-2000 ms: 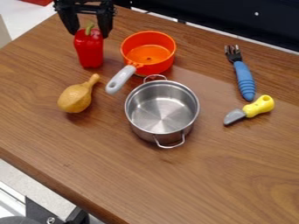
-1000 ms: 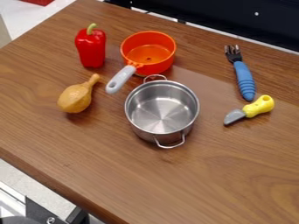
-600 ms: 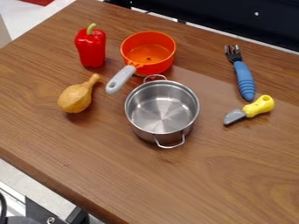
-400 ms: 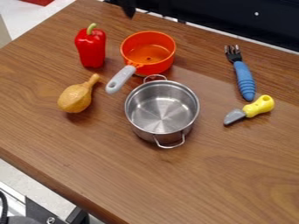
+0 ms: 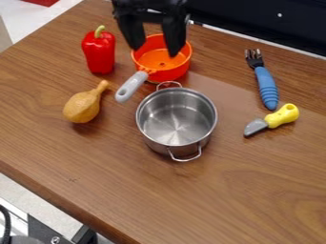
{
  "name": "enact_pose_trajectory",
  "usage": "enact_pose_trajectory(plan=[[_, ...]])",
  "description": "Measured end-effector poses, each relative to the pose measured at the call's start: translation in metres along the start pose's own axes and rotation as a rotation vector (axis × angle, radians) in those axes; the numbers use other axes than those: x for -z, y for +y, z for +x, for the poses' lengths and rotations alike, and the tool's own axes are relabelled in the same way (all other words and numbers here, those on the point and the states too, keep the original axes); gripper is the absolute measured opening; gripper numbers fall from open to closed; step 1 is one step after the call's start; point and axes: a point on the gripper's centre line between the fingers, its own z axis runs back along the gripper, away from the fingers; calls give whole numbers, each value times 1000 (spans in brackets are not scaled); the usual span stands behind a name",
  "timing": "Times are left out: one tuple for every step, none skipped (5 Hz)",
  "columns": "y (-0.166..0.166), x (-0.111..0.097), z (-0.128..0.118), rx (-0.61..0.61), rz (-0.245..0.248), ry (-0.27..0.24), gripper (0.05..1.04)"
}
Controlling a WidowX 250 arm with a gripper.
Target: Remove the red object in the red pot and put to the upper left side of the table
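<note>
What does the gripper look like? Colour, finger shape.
The gripper is black throughout the fingers and the body above them. It has two matching fingers, broad and chunky up top, narrowing to blunt tips. Finer detail is too blurred to tell.

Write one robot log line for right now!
gripper: open, holding nothing, over orange pot | red pepper: upright, table's upper left

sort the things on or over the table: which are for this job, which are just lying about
For the job:
- red pepper
- orange-red pot
- end effector

Just lying about:
- steel pot
- tan gourd
- blue-handled fork
- yellow-handled knife
</note>
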Motion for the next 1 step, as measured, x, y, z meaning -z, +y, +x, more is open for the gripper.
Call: enact_pose_trajectory(plan=[[26,3,-24,52,17,65,999]])
